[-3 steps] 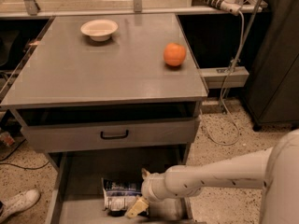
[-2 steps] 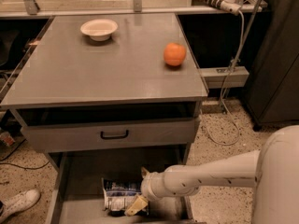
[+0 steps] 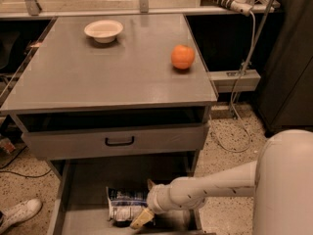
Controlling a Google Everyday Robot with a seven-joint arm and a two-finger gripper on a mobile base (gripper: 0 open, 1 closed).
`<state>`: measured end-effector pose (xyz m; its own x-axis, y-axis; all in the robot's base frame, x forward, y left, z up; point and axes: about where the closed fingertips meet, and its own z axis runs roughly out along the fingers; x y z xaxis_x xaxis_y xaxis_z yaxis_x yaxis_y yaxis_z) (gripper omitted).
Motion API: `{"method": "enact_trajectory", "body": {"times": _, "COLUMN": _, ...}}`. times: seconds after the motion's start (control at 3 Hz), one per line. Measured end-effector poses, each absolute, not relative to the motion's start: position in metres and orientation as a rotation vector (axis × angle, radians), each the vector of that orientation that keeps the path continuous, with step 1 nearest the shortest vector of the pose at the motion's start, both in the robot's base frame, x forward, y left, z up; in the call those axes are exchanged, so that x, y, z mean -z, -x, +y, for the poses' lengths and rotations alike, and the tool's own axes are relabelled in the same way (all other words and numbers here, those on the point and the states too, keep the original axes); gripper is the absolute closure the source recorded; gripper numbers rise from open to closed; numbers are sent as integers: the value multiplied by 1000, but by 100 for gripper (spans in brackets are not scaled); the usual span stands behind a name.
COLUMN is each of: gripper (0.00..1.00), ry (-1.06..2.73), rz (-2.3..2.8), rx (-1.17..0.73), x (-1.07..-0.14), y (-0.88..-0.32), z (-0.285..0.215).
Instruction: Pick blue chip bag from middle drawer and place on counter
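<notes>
The blue chip bag [image 3: 123, 204], crumpled dark blue and white foil, lies on the floor of the open middle drawer [image 3: 88, 180] at the bottom of the camera view. My gripper [image 3: 144, 203] reaches in from the right on a white arm. It is open, with one finger behind and one in front of the bag's right end. The bag rests on the drawer floor. The grey counter [image 3: 122, 77] lies above.
An orange fruit [image 3: 182, 57] sits at the counter's right and a white bowl [image 3: 103, 30] at its back. A partly open upper drawer with a black handle [image 3: 120, 141] overhangs the middle drawer. A shoe [image 3: 19, 213] is on the floor at left. Cables hang at right.
The gripper has moved down a little and the bag has stayed in place. The bulky white arm link at lower right has swung a little leftward into view.
</notes>
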<state>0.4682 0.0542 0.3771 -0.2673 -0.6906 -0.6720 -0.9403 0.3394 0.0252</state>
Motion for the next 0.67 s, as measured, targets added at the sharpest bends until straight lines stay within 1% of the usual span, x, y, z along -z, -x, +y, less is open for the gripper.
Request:
{"method": "enact_trajectory", "body": {"times": 0.33, "gripper": 0, "ry": 1407, "rz": 2066, "rx": -593, "x": -366, "y": -462, "z": 55}}
{"method": "enact_trajectory", "body": {"times": 0.67, "gripper": 17, "ry": 1407, "rz": 2067, "rx": -594, "x": -365, "y": -461, "z": 55}}
